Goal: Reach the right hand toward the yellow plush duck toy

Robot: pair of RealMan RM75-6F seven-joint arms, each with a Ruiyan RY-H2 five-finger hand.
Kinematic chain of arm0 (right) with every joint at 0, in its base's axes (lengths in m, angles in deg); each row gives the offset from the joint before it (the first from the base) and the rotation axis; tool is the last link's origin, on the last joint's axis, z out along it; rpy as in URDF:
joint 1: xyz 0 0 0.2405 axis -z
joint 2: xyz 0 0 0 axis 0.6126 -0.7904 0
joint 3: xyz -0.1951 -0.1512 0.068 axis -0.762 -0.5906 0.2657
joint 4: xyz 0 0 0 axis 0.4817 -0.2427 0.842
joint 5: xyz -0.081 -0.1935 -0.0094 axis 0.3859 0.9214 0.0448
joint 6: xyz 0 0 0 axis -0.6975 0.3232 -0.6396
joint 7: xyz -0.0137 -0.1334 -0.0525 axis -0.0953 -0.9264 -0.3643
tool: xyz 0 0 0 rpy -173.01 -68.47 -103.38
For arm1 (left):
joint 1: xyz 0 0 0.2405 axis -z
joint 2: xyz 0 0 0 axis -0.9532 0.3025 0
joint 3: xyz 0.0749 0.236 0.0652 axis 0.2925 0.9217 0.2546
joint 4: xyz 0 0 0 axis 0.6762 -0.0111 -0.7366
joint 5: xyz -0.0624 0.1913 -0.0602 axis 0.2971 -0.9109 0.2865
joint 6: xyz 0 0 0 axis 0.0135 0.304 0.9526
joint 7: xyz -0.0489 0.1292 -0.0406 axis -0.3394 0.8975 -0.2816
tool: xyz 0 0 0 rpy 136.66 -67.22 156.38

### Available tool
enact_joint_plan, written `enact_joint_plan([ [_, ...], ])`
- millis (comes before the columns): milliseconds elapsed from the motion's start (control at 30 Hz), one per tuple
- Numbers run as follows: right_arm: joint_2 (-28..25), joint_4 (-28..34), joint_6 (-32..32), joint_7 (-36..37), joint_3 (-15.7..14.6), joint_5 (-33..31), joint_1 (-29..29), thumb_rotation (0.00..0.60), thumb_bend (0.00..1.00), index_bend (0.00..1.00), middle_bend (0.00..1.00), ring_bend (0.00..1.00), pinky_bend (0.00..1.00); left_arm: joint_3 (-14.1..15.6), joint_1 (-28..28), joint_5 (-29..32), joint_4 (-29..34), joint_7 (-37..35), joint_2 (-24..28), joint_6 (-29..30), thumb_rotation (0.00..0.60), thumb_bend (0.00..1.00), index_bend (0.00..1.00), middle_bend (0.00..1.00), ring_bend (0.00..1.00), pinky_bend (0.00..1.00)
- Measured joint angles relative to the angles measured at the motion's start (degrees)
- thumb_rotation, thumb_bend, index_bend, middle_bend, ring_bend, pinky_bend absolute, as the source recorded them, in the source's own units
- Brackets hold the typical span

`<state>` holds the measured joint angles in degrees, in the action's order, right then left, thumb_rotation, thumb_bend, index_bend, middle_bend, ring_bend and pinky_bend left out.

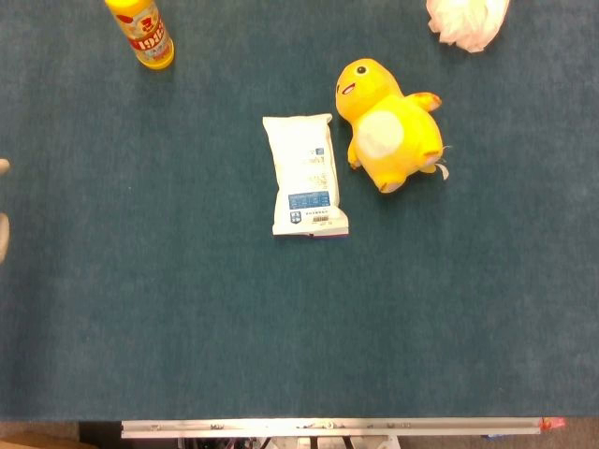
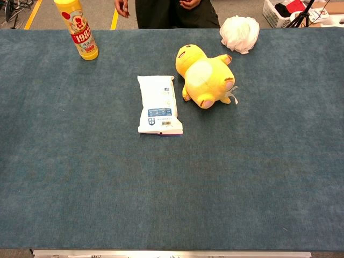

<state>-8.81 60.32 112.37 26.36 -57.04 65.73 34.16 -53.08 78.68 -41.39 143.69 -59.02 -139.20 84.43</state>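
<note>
Reach not yet begun: right hand appears in neither view, its state cannot be told; yellow plush duck toy (image 1: pixel 389 125) lies just right of the white packet (image 1: pixel 305 174), untouched.

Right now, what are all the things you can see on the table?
plush duck toy: one, yellow with a pale belly, lying on its back right of centre.
white packet: one, white with blue print, flat, just left of the duck.
bottle: one, yellow with a red label, upright at the far left.
crumpled bag: one, white, far edge, right of the duck.
table: one, blue-green cover.
person: one, dark clothes, behind the far edge.
hands: neither robot hand clearly shows.
</note>
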Motion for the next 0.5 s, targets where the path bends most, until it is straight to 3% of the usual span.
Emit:
enact_joint_plan([
  [500, 0.4, -0.7, -0.4, 3.1, -0.4, 3.7, -0.8, 0.600, 0.27, 0.10, 0.42, 0.29, 0.37, 0.1, 0.0, -0.5, 0.6, 0.3, 0.0, 0.3, 0.600, 0.47, 0.23, 0.24, 0.14, 0.07],
])
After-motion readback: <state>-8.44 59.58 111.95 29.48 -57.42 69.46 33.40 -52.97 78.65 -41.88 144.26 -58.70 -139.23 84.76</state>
